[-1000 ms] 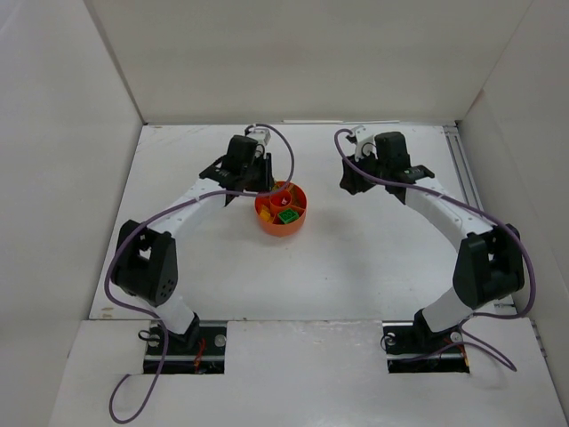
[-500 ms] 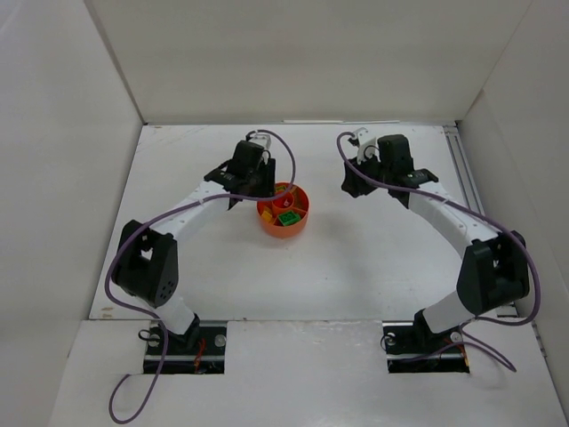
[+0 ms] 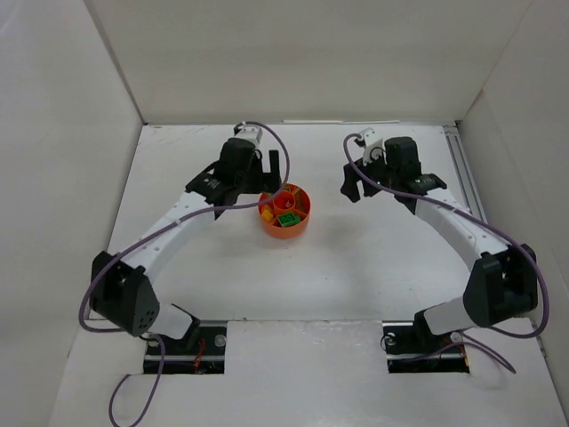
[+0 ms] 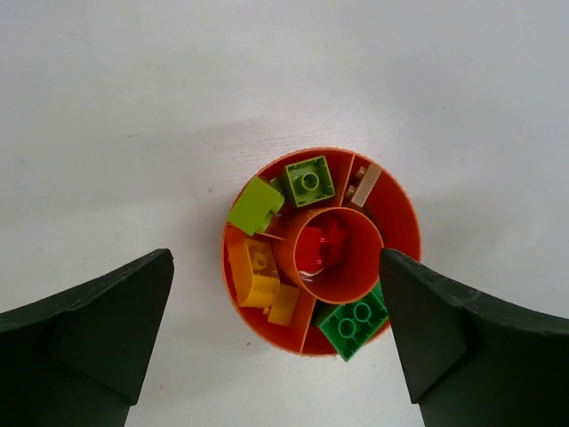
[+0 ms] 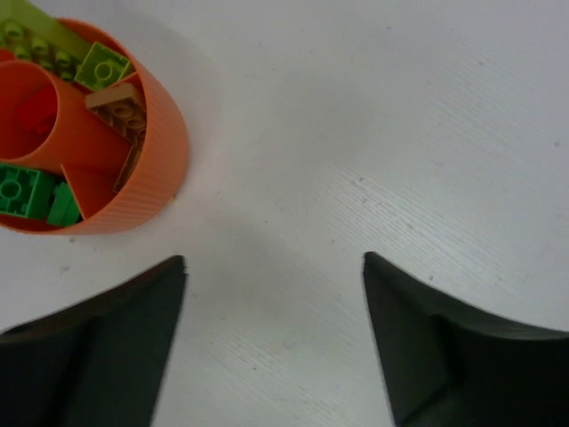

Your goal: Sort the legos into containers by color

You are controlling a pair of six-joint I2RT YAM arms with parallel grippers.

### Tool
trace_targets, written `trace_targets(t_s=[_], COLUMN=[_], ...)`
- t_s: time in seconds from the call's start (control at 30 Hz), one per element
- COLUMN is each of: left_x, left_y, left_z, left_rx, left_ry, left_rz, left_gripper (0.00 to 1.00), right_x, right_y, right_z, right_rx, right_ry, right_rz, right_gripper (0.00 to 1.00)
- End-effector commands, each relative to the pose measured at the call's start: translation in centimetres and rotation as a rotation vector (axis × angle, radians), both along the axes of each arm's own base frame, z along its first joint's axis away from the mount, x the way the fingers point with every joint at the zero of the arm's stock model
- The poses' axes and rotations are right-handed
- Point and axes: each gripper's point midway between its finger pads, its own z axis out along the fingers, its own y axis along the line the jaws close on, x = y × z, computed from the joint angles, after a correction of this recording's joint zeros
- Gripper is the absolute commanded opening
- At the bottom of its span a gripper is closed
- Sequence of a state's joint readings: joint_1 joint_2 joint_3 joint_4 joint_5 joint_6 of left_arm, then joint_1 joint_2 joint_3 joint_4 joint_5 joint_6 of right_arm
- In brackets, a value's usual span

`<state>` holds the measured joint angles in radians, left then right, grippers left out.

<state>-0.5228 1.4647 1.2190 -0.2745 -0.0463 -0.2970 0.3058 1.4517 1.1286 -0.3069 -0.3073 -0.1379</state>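
The round orange dish (image 4: 396, 213) lies below my left gripper (image 4: 276, 255), which is open wide with nothing between its fingers. The central cup holds red legos (image 4: 320, 249). Around it sit lime bricks (image 4: 255, 205), yellow bricks (image 4: 253, 271), green bricks (image 4: 354, 322) and a tan piece (image 4: 364, 184), each kind in its own section. From the top view the left gripper (image 3: 267, 178) hangs just left of the dish (image 3: 284, 229). My right gripper (image 3: 356, 185) is open over bare table to the dish's right. In the right wrist view the dish (image 5: 158, 169) is at the upper left and the gripper (image 5: 274, 258) holds nothing.
White walls (image 3: 293, 62) box in the table on the left, back and right. A metal rail (image 3: 462, 169) runs along the right edge. Purple cables (image 3: 284, 147) loop off both arms near the dish.
My left gripper went from shut to wide open and drew back slightly left of the dish as its arm drew back and up. The right gripper opened and shifted a little right.
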Motion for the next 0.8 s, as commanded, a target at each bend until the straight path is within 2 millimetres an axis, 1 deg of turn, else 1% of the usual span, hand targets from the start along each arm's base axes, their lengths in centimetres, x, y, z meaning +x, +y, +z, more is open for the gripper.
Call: trace_targets(t_s=[0.0, 0.03, 0.07, 0.1, 0.13, 0.17, 0.2, 0.23, 0.27, 0.3, 0.33, 0.37, 0.4, 0.43, 0.47, 0.5, 0.53, 0.6, 0.63, 0.7, 0.73, 0.77], left_x=[-1.0, -1.0, -1.0, -1.6, -1.6, -1.8, -1.7, -1.9, -2.1, -2.0, -2.4, -2.4, -2.4, -2.5, -2.7, -2.6, -2.6, -2.4, -2.4, -2.4, -2.4, -2.4], left_y=[2.6, 3.5, 5.6, 7.3, 8.2, 9.3, 11.6, 12.7, 13.8, 15.5, 16.4, 17.0, 17.3, 18.2, 18.2, 18.2, 18.0, 18.0, 18.0, 18.0, 18.0, 18.0], left_z=[5.3, 6.2, 7.5, 7.2, 7.7, 8.0, 7.1, 6.1, 5.7, 5.4, 4.2, 3.8, 3.7, 3.1, 2.5, 2.9, 2.9, 3.2, 3.2, 3.2, 3.2, 3.2], left_rx=[-0.063, -0.071, -0.062, -0.056, -0.115, -0.145, -0.148, -0.143, -0.162, -0.174, -0.161, -0.176, -0.192, -0.184, -0.176, -0.187, -0.193, -0.206, -0.206, -0.206, -0.206, -0.206], left_ry=[-0.110, -0.127, -0.166, -0.134, -0.124, -0.118, -0.093, -0.066, -0.054, -0.042, -0.006, 0.008, 0.019, 0.030, 0.041, 0.025, 0.029, 0.009, 0.009, 0.009, 0.009, 0.009], left_rz=[0.150, 0.203, 0.325, 0.409, 0.485, 0.534, 0.614, 0.658, 0.707, 0.749, 0.769, 0.794, 0.795, 0.821, 0.822, 0.821, 0.813, 0.810, 0.810, 0.810, 0.810, 0.810], left_gripper=[1.00, 1.00, 1.00, 1.00, 1.00, 1.00, 1.00, 1.00, 1.00, 1.00, 1.00, 1.00, 1.00, 1.00, 1.00, 1.00, 1.00, 1.00, 1.00, 1.00, 1.00, 1.00], right_x=[0.6, 0.3, 0.2, 0.2, 0.0, 0.0, 0.0, -0.1, -0.6, -0.6, -0.8, -1.4, -1.5, -1.6, -2.1, -2.3, -2.5, -3.3, -3.4, -3.8, -3.9, -3.9], right_y=[-1.4, -1.4, -1.4, -2.0, -2.1, -2.8, -3.6, -4.3, -4.7, -5.9, -6.2, -6.6, -7.4, -7.9, -8.7, -9.2, -9.6, -10.0, -10.3, -10.6, -10.7, -10.7], right_z=[2.7, 3.7, 4.1, 4.1, 5.0, 5.0, 5.4, 5.2, 5.6, 6.0, 6.1, 6.4, 6.6, 7.1, 7.0, 7.1, 7.6, 7.2, 7.5, 6.9, 7.8, 7.5], right_rx=[0.022, 0.037, 0.040, 0.040, 0.054, 0.051, 0.038, 0.036, 0.050, 0.045, 0.047, 0.052, 0.035, 0.042, 0.049, 0.043, 0.040, 0.032, 0.035, 0.020, 0.034, 0.034], right_ry=[-0.081, -0.100, -0.110, -0.112, -0.128, -0.129, -0.138, -0.136, -0.134, -0.142, -0.146, -0.151, -0.166, -0.179, -0.182, -0.192, -0.208, -0.206, -0.215, -0.213, -0.242, -0.241], right_rz=[-0.045, -0.050, -0.050, -0.063, -0.081, -0.114, -0.156, -0.190, -0.227, -0.287, -0.305, -0.328, -0.365, -0.396, -0.440, -0.459, -0.477, -0.488, -0.497, -0.502, -0.503, -0.503], right_gripper=[0.86, 1.00, 1.00, 1.00, 1.00, 1.00, 1.00, 1.00, 1.00, 1.00, 1.00, 1.00, 1.00, 1.00, 1.00, 1.00, 1.00, 1.00, 1.00, 1.00, 1.00, 1.00])
